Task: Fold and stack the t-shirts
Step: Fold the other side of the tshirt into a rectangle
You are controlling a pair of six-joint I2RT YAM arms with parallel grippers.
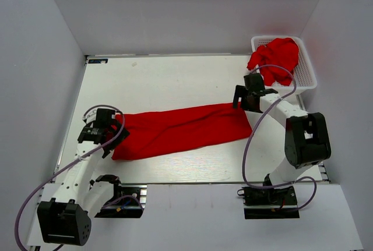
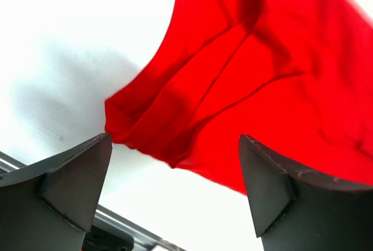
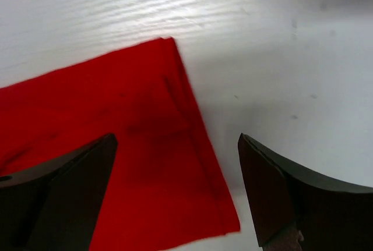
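Observation:
A red t-shirt (image 1: pixel 180 130) lies folded into a long band across the white table (image 1: pixel 163 82), running from lower left to upper right. My left gripper (image 1: pixel 100 130) is open and empty at its left end; that wrinkled end shows in the left wrist view (image 2: pixel 245 76) just beyond the fingers. My right gripper (image 1: pixel 243 101) is open and empty above the band's far right corner, which shows in the right wrist view (image 3: pixel 145 146). More red t-shirts (image 1: pixel 275 59) are piled in the white basket (image 1: pixel 305 70) at the back right.
Grey walls close in the table on the left, back and right. The table's near metal edge (image 2: pixel 122 227) shows at the lower left of the left wrist view. The right arm's cable (image 1: pixel 250 140) loops over the table's right side.

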